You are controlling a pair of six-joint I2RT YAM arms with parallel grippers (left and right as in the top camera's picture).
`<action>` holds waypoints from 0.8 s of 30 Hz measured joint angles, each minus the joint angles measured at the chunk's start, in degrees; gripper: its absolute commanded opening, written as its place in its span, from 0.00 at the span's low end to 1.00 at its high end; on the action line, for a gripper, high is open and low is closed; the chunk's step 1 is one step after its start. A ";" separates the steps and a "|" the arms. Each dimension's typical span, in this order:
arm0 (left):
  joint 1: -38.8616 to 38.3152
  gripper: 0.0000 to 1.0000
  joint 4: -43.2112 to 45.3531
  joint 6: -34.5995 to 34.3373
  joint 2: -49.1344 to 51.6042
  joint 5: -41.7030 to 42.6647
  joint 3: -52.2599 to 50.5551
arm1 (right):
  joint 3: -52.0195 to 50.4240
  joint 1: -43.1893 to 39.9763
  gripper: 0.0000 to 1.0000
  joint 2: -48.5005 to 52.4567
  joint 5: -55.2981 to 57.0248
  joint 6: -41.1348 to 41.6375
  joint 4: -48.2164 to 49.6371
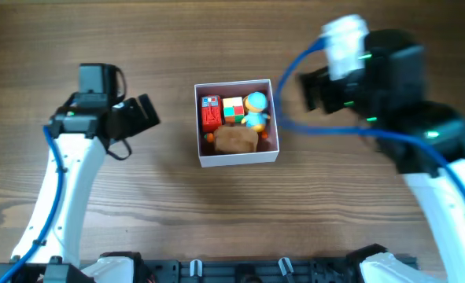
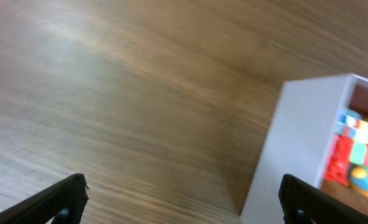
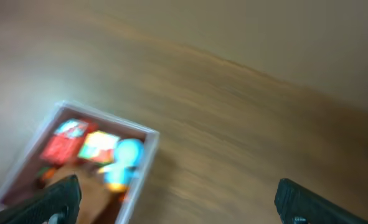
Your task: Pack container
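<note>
The container (image 1: 237,157), a square white-walled box, sits at the table's middle. Inside it are a red toy (image 1: 210,112), a multicoloured cube (image 1: 233,108), a blue figure (image 1: 255,108) and a brown block (image 1: 234,139). My left gripper (image 1: 144,114) is open and empty, left of the box. My right gripper (image 1: 307,88) is open and empty, to the box's right and above the table. The left wrist view shows the box's white wall (image 2: 299,143) between the spread fingers (image 2: 184,202). The right wrist view, blurred, shows the box (image 3: 140,171) at lower left with the fingers (image 3: 177,202) wide apart.
The wooden table (image 1: 138,212) surrounds the box. The black arm bases (image 1: 240,270) run along the near edge. A blue cable (image 1: 326,130) loops from the right arm near the box's right side.
</note>
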 measured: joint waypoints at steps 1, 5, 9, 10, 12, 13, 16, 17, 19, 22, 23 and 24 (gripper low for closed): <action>-2.19 1.00 0.81 0.20 0.00 -0.57 0.00 | 0.00 -5.27 1.00 -0.37 0.00 1.22 -0.39; -4.59 1.00 1.84 0.46 0.00 -2.38 0.00 | -0.13 -15.74 1.00 0.13 -3.21 3.61 -0.59; -4.59 1.00 2.56 0.66 0.00 -3.52 -0.02 | -1.49 -24.17 1.00 0.26 -6.43 6.45 -1.99; -4.59 1.00 2.05 0.74 -0.04 -3.76 -0.02 | -1.99 -25.27 1.00 0.26 -6.97 6.97 -2.78; -4.61 1.00 0.85 1.09 -0.42 -3.96 -0.02 | -2.67 -26.01 1.00 0.22 -7.54 7.87 -3.67; -4.76 1.00 0.00 1.44 -1.20 -4.13 -0.09 | -3.19 -26.05 1.00 -0.04 -7.78 8.20 -3.82; -5.86 1.00 -2.01 2.38 -6.08 -4.24 -0.26 | -6.05 -26.05 1.00 -2.64 -7.80 9.40 -4.00; -6.27 1.00 -2.58 2.58 -8.02 -4.28 -0.31 | -7.13 -26.05 1.00 -3.93 -7.61 9.68 -4.17; -7.41 1.00 -4.00 2.97 -14.73 -4.31 -0.35 | -11.30 -26.05 1.00 -8.83 -7.15 10.49 -3.96; -8.35 1.00 -5.53 3.23 -24.17 -4.33 -0.31 | -17.97 -26.05 1.00 -17.46 -6.71 11.52 -2.84; -8.63 1.00 -5.90 3.26 -27.47 -4.33 -0.28 | -20.94 -26.05 1.00 -21.31 -6.56 11.72 -2.69; -8.96 1.00 -6.36 3.34 -30.56 -4.33 -0.31 | -23.67 -26.05 1.00 -25.20 -6.51 11.72 -2.49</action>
